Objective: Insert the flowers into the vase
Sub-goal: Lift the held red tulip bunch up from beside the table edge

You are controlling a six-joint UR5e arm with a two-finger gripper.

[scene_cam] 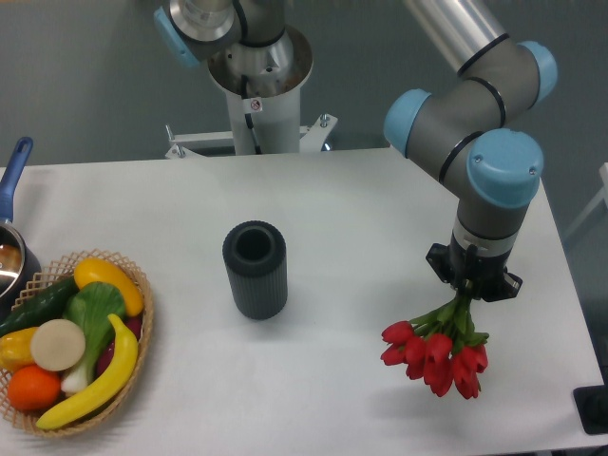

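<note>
The gripper (467, 293) is closed around the green stems of the flowers (435, 353), and the red buds hang down and to the left below it. The flowers are well apart from the vase (255, 269), to its right. The vase stands upright on the white table (342, 199), its mouth open, with a woven basket (142, 328) of fruit near its left side.

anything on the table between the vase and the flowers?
No. In the camera view, only bare white table lies between the vase and the flowers, which hang from the gripper to the right.
</note>
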